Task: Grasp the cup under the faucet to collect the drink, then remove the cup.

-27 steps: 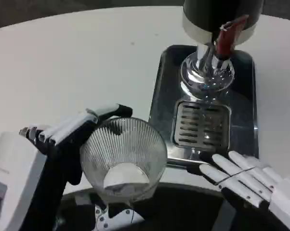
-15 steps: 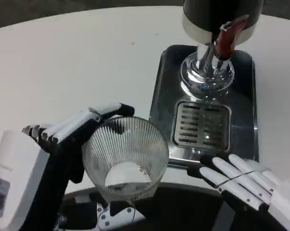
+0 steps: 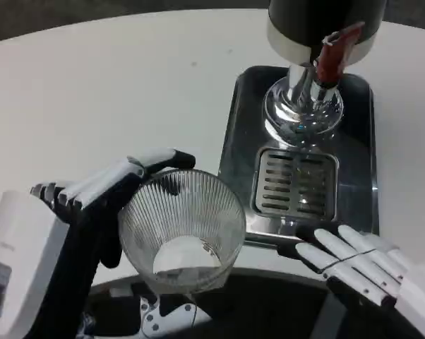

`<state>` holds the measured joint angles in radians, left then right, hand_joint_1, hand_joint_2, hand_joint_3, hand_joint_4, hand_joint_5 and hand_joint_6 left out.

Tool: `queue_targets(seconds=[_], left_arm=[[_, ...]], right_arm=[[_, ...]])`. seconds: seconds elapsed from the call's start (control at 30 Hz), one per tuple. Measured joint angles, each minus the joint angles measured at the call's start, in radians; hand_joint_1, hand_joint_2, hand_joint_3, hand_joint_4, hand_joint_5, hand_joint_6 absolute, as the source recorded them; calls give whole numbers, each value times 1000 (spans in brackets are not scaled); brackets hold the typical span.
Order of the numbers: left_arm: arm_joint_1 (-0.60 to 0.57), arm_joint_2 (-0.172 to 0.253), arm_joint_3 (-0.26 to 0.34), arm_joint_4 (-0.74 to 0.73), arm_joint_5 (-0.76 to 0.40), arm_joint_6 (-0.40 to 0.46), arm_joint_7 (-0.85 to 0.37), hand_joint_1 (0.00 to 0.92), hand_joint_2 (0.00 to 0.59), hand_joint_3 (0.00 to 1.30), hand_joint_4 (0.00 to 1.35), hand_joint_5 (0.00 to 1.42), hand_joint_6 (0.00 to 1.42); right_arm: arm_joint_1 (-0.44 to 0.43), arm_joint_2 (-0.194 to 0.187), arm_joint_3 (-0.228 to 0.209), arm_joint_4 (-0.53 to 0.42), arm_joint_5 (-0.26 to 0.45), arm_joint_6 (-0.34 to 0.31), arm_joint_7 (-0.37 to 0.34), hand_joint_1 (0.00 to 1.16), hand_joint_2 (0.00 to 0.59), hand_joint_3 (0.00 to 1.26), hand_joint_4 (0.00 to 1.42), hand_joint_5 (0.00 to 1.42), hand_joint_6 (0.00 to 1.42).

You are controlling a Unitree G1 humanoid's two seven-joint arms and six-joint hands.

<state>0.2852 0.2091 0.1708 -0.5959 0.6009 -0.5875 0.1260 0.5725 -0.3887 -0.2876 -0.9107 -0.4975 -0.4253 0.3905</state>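
Note:
A clear ribbed glass cup [image 3: 182,229] is held near the table's front edge by my left hand [image 3: 92,205], whose fingers wrap its left and far side. The cup sits left of the metal drip tray [image 3: 354,134], apart from the grate [image 3: 297,182]. The dispenser's chrome base [image 3: 303,106] and red tap lever [image 3: 330,53] stand at the tray's far end. My right hand [image 3: 354,265] lies at the tray's near edge, fingers apart and stretched toward the left, holding nothing.
The white table [image 3: 106,92] stretches wide to the left and far side. The dark dispenser body [image 3: 318,18] rises over the tray at the top. A dark robot body part [image 3: 255,311] fills the bottom edge.
The left hand with the cup has barely shifted. The right hand has drifted slightly, staying at the tray's near edge.

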Motion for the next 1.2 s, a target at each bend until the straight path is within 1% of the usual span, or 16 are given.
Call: queue_targets(seconds=[0.17,0.4,0.5,0.6,0.73,0.93,1.2], left_arm=[[-2,-2,-12,0,0,4,-4,616,17,939,1098,1255,1424],[-32,-11,-56,29,8,26,-6,616,17,939,1098,1255,1424],[-55,-14,-76,51,36,36,-6,616,17,939,1098,1255,1424],[-88,-22,-101,74,42,57,-6,616,17,939,1098,1255,1424],[-140,-33,-135,104,76,82,-6,616,17,939,1098,1255,1424],[-209,-48,-189,164,119,122,-3,616,17,939,1098,1255,1424],[-315,-53,-233,250,164,167,16,616,17,939,1098,1255,1424]], right_arm=[[10,0,-14,0,8,0,0,482,395,106,33,15,63],[28,10,-39,-4,23,1,0,482,395,106,33,15,63],[33,15,-63,-6,36,5,0,482,395,106,35,15,63],[47,25,-102,-9,66,7,-1,482,395,105,38,15,63],[69,31,-137,-12,96,5,-1,482,395,105,41,15,63],[104,46,-181,-15,133,-9,-3,482,395,110,44,15,77],[132,66,-235,-19,173,-34,-5,482,395,114,52,17,79]])
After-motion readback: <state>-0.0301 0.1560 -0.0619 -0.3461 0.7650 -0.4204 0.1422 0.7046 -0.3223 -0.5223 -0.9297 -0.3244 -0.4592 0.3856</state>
